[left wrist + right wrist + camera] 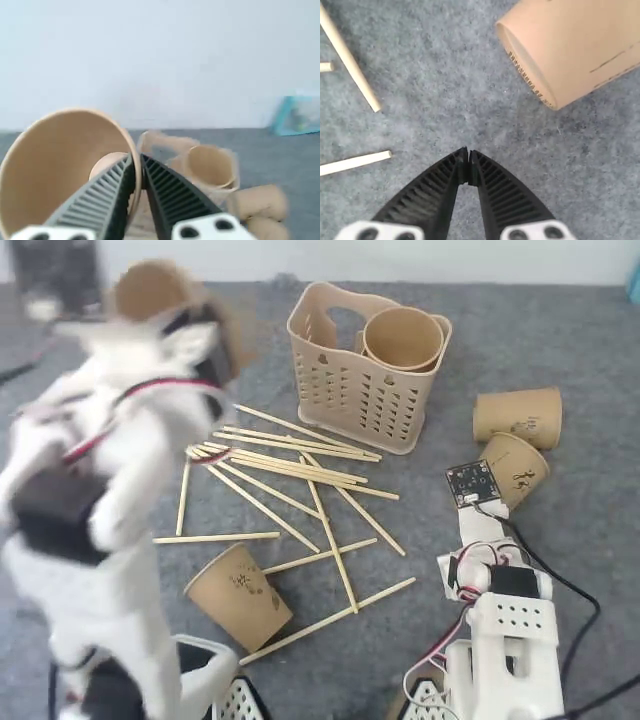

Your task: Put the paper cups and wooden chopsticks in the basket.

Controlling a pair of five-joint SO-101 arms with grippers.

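Raised nearest, the left gripper (137, 172) pinches a paper cup (55, 165) by its rim, held high, presumably to clear the basket (350, 400) wall. Inside, 2 nested cups stand. Lower down, the right gripper (469, 167), fingers pressed together and empty, hangs beside a fallen cup (580, 50). Wooden chopsticks (290, 465) lie scattered before the basket.

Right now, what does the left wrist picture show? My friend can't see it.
The left gripper pinches the rim of a paper cup, held up before a white wall. Behind it, a basket with two more cups inside stands on a grey mat.
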